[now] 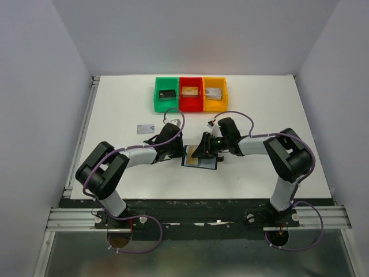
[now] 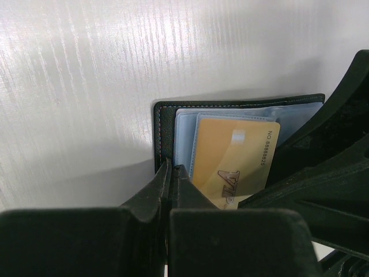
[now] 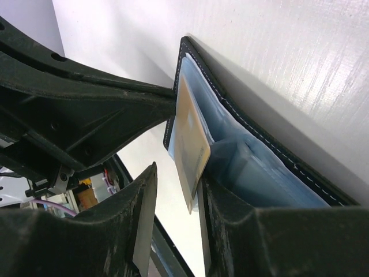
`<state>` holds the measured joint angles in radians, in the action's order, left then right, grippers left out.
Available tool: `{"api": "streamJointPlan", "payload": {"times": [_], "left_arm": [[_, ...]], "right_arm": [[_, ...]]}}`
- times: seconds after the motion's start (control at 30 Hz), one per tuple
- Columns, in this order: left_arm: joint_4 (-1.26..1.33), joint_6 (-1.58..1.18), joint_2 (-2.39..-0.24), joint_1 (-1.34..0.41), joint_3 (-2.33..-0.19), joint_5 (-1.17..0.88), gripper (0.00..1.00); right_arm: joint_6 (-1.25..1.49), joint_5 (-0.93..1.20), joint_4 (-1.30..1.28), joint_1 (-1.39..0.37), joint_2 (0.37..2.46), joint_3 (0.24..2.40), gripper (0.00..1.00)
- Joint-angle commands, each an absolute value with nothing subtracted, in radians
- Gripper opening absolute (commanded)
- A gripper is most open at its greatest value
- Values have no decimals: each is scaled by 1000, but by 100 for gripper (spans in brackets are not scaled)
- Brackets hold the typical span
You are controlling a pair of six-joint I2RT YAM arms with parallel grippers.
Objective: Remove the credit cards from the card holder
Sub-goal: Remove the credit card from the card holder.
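The card holder (image 1: 200,163) lies open on the white table between my two grippers, with its blue-grey lining (image 2: 183,135) showing. A tan-gold credit card (image 2: 233,161) sticks partway out of a slot. My left gripper (image 2: 171,167) is shut on the holder's black edge (image 2: 162,124). In the top view it (image 1: 173,151) sits at the holder's left side. My right gripper (image 3: 177,176) is open, with the tan-gold card (image 3: 190,144) between its fingers, resting against the right finger. A pale silver-grey card (image 1: 145,128) lies loose on the table to the left. Other cards are visible in the bins.
Green (image 1: 166,107), red (image 1: 191,107) and yellow (image 1: 214,107) bins stand in a row at the back. They hold black, tan and silver cards. The left arm's gripper body (image 3: 86,109) is close to my right fingers. White walls enclose the table.
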<state>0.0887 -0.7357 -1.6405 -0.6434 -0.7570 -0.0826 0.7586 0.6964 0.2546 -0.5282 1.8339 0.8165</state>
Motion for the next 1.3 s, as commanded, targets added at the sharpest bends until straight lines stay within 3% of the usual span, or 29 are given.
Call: {"api": "streamJointPlan", "payload": {"times": [0.0, 0.73, 1.27], "left_arm": [[14, -744, -1689, -657, -736, -77, 0], [14, -750, -1707, -652, -733, -81, 0], [113, -726, -1701, -660, -713, -172, 0]], "right_arm": [[736, 680, 233, -523, 1795, 811, 41], [729, 686, 235, -502, 1755, 776, 38], [867, 742, 445, -500, 1827, 776, 41]]}}
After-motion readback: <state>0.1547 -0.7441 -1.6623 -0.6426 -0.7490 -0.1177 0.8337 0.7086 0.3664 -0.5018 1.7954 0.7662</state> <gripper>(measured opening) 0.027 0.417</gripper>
